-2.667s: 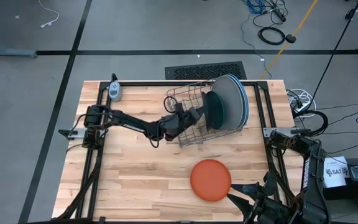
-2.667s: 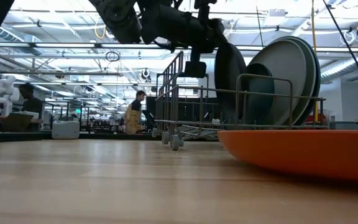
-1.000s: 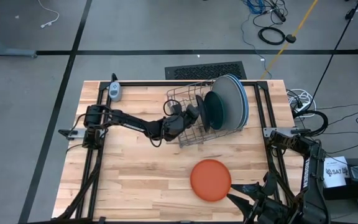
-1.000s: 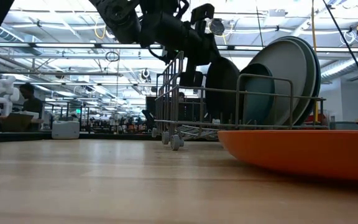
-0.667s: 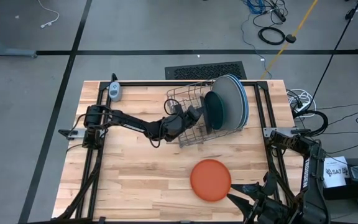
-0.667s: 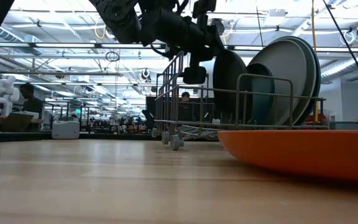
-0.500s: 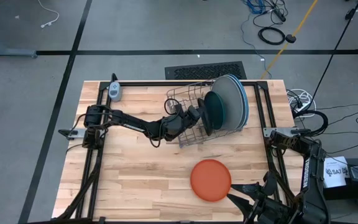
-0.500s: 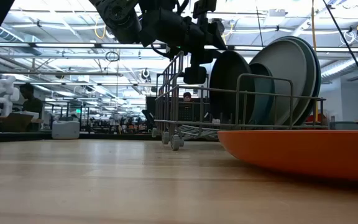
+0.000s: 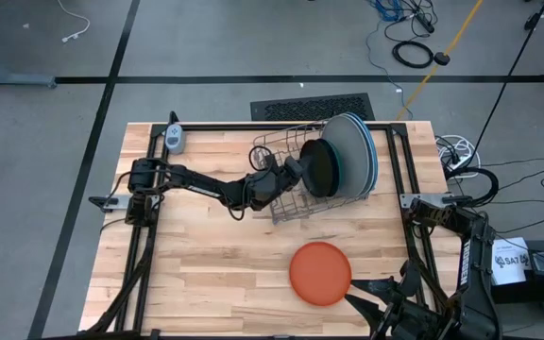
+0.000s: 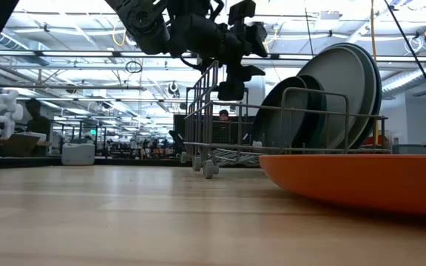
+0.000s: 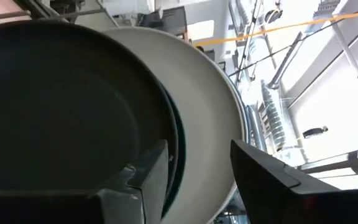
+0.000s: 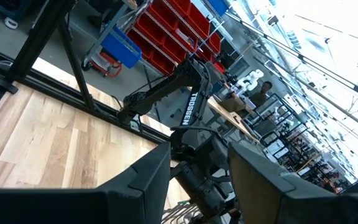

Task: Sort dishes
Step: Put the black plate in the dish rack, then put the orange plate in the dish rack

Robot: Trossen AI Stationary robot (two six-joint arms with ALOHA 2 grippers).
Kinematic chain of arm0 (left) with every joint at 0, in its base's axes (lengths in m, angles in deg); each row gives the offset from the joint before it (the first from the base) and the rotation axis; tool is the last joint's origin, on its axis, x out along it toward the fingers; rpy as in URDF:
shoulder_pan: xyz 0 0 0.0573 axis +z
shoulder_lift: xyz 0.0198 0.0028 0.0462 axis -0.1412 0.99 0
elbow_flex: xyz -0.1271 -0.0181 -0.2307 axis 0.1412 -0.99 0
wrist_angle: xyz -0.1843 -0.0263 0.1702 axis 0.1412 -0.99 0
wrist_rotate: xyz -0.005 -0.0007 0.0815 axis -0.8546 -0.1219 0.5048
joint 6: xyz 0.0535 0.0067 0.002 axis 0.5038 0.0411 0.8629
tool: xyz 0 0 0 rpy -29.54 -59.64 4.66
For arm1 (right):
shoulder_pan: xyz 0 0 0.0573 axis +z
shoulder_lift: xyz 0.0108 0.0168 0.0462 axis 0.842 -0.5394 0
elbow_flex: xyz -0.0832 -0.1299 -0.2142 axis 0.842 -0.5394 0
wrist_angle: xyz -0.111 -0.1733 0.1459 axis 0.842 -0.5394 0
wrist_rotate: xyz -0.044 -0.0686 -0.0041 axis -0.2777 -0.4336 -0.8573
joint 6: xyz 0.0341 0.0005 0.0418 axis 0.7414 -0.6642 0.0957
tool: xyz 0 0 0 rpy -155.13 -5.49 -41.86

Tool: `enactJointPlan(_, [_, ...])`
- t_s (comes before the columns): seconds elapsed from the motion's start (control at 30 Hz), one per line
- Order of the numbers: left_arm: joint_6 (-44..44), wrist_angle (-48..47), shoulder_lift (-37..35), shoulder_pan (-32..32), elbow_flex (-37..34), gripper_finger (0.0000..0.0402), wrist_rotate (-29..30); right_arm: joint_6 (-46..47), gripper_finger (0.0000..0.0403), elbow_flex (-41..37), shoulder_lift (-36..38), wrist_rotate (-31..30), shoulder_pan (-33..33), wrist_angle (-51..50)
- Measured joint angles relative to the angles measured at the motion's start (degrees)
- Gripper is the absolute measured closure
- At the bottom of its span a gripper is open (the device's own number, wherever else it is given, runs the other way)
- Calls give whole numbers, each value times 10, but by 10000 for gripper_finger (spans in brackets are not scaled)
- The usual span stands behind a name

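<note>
- Black plate (image 9: pixel 321 170) now leans back on the dark teal plate (image 10: pixel 318 111) in the grey wire rack (image 9: pixel 281 179); earlier it stood upright.
- Left gripper (image 9: pixel 293 172) beside it, jaws spread, released.
- Orange plate (image 9: pixel 320 273) unmoved on table (image 9: pixel 196 255).
- Right gripper (image 12: pixel 197 180) parked at near table edge, jaws spread.

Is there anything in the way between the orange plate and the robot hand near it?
Nothing visible. The orange plate lies alone on the table, and the right gripper sits just beside its rim, open. The left gripper is over at the rack, by the black plate.
</note>
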Motion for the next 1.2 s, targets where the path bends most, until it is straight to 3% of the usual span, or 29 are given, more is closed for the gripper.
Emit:
enactJointPlan(0.17, [32, 39, 0, 4, 0, 228, -77, 0, 250, 0, 0, 0, 0, -1])
enactJointPlan(0.33, [191, 138, -5, 12, 0, 228, -223, 0, 250, 0, 0, 0, 0, -1])
enactJointPlan(0.47, [333, 202, -32, 3, 2, 228, -381, 0, 250, 0, 0, 1, 0, -1])
enactJointPlan(0.57, [427, 154, -73, -13, 2, 228, -487, 0, 250, 0, 0, 1, 0, -1])
enactJointPlan(0.63, [488, 69, -103, -33, 2, 228, -522, 0, 250, 0, 0, 1, -1, -1])
enactJointPlan(0.77, [640, -129, -161, -94, 3, 228, -511, 0, 250, 0, 0, 1, -7, -1])
enactJointPlan(0.93, [805, -316, -179, -181, 4, 228, -394, 0, 250, 0, 0, 1, -26, -1])
enactJointPlan(1.07, [917, -388, -153, -235, 4, 228, -344, 3, 250, 0, 0, 4, -45, 0])
enactJointPlan(1.2, [934, -416, -110, -267, 3, 229, -320, 1, 250, 0, 0, 9, -66, 18])
